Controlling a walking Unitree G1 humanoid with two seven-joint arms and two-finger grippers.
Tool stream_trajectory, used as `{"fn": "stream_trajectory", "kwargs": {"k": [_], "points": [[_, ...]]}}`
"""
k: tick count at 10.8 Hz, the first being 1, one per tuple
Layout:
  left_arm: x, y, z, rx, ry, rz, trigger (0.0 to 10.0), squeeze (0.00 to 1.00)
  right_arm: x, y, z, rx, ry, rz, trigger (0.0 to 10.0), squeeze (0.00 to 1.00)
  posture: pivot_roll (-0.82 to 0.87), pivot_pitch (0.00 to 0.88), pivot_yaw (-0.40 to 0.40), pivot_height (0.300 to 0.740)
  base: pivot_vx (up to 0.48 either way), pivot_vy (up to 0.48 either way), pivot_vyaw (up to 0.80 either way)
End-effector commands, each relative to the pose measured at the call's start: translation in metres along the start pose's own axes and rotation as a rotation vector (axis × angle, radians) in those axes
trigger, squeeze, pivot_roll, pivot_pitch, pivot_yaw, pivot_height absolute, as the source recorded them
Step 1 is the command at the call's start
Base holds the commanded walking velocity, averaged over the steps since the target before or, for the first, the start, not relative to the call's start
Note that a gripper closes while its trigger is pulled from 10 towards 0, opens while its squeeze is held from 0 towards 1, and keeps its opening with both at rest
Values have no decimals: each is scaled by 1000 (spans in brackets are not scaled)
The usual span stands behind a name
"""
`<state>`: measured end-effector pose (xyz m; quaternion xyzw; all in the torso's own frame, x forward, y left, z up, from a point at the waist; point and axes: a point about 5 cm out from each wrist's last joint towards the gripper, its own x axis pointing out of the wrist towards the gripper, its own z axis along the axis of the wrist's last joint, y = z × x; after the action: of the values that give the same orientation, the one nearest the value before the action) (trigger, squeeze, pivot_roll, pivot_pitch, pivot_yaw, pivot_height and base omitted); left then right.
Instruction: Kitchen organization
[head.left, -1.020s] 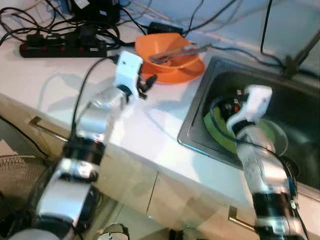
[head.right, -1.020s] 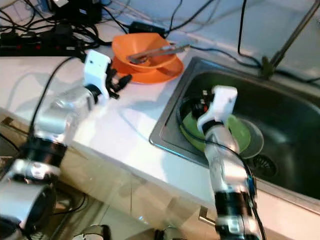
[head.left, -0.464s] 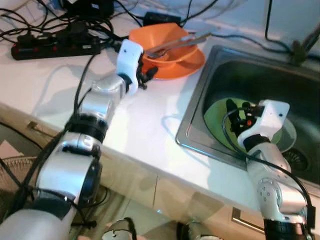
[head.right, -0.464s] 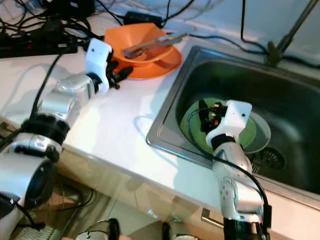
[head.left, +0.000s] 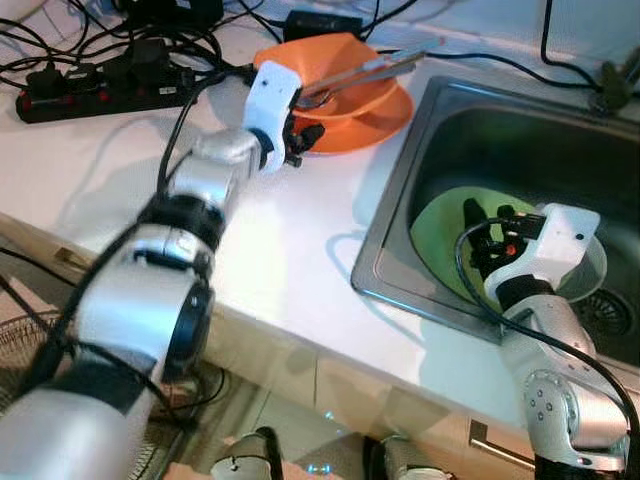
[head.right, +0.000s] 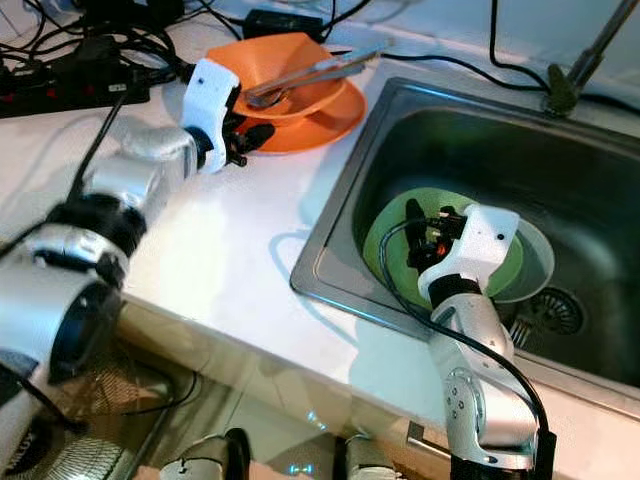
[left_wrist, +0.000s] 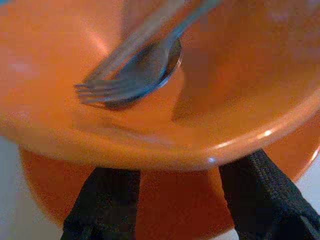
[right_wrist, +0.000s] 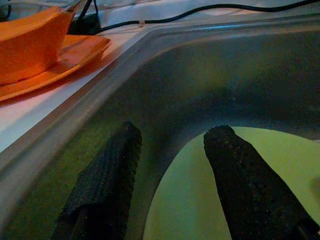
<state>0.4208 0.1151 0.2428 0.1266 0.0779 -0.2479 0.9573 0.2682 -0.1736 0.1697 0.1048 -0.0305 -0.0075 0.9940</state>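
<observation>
An orange bowl (head.left: 325, 68) sits on an orange plate (head.left: 375, 118) at the back of the white counter, with a metal fork and spoon (left_wrist: 131, 80) lying in it. My left gripper (head.left: 306, 138) is open at the bowl's near side, and its fingers (left_wrist: 105, 200) reach under the rim, above the plate. A green plate (head.left: 445, 232) lies in the steel sink (head.left: 470, 130). My right gripper (head.left: 487, 238) hovers open just over the green plate's left side, its fingers (right_wrist: 247, 180) apart with nothing between them.
A black power strip (head.left: 90, 85) and tangled cables lie on the counter's back left. A pale dish (head.left: 592, 272) lies under the green plate's right side, near the drain (head.left: 612, 310). The faucet base (head.left: 612, 88) stands behind the sink. Cabinet fronts run below the counter.
The camera has shifted. My left gripper has closed in on the orange bowl's rim. My right gripper has come down and to the right in the sink, over the green plate.
</observation>
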Motion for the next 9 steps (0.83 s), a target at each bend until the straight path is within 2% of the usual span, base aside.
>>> {"fn": "stream_trajectory", "kwargs": {"k": [1,4,8,9], "points": [[-2,4,1,17,49,-13,10000,0,-3,-3,-11,14,62,-23,10000,0,-126,216,45,740,0,0,0],[-9,14,-9,32,154,-62,10000,0,7,2,-12,27,67,-9,10000,0,-86,211,43,740,0,0,0],[-21,18,-24,7,212,-158,10000,0,20,1,-12,44,59,-2,10000,0,-33,186,20,740,0,0,0],[-28,19,-26,-8,211,-175,10000,0,26,4,-13,48,59,8,10000,0,-13,179,9,740,0,0,0]]}}
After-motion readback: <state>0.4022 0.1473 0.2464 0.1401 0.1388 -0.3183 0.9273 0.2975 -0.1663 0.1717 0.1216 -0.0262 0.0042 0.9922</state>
